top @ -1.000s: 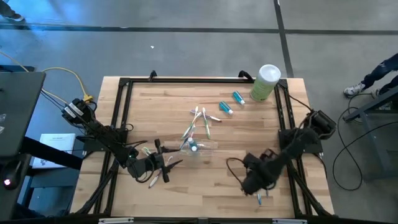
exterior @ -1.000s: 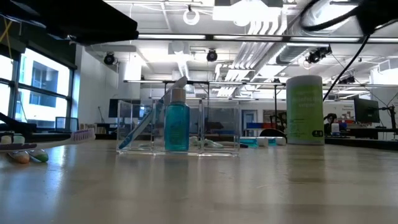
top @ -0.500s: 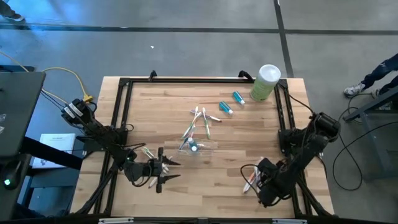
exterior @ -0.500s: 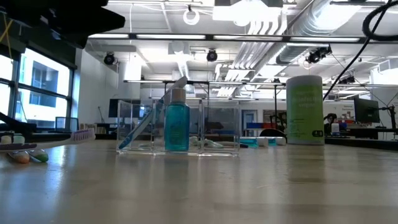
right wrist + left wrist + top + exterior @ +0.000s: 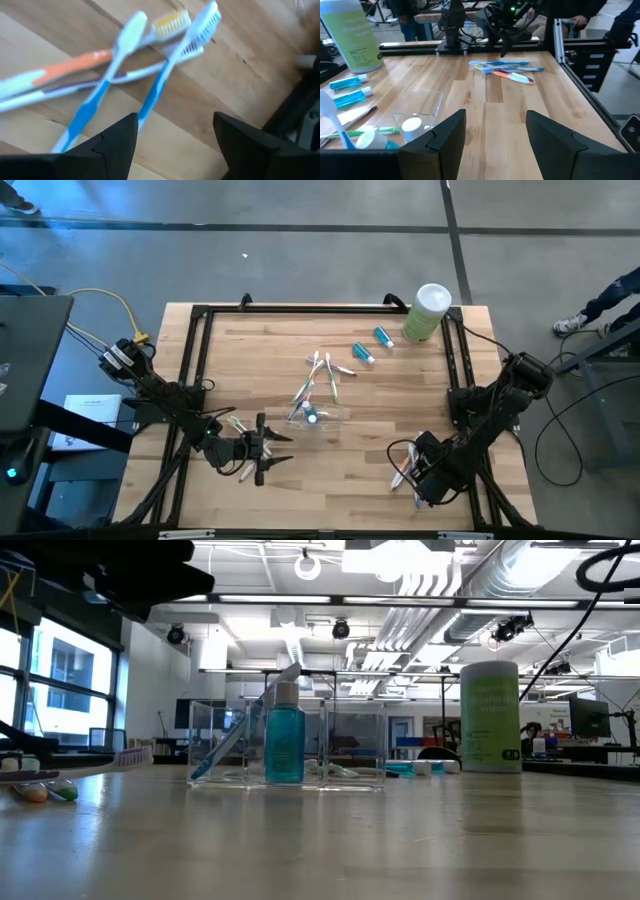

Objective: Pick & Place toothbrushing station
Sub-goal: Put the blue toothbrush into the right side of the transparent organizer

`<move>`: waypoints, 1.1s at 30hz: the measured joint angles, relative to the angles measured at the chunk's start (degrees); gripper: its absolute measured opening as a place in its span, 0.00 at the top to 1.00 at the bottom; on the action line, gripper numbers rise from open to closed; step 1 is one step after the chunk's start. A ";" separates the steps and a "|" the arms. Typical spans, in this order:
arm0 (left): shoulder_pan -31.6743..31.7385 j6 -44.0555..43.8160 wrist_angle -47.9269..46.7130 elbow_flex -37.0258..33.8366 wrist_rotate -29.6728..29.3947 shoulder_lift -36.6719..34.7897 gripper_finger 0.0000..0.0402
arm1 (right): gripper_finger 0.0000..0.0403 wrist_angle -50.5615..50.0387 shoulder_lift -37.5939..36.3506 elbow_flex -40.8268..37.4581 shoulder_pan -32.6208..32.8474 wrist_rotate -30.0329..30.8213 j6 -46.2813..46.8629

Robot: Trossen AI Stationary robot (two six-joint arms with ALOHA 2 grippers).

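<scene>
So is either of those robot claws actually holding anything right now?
No. The left gripper and right gripper are both open and empty; toothbrushes lie loose under the right one.

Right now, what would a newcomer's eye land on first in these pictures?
Probably the tall pale-green canister with a white lid at the table's far right corner, then the clear see-through cup at mid-table with a teal tube in it and slim toothbrushes scattered beyond. The right gripper, open, hangs over a small pile of toothbrushes near the front right edge.
</scene>
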 joint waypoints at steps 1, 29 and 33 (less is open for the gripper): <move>0.00 0.00 0.00 0.00 0.22 0.00 0.50 | 0.38 -0.03 0.03 0.00 0.00 1.03 -0.33; -0.02 -1.53 -0.43 0.00 1.43 0.01 0.50 | 0.38 10.22 0.35 -4.39 -0.07 0.49 -2.63; -0.02 -1.53 -0.40 0.00 1.50 0.00 0.50 | 0.38 18.45 0.21 -9.24 -0.17 -1.65 -2.57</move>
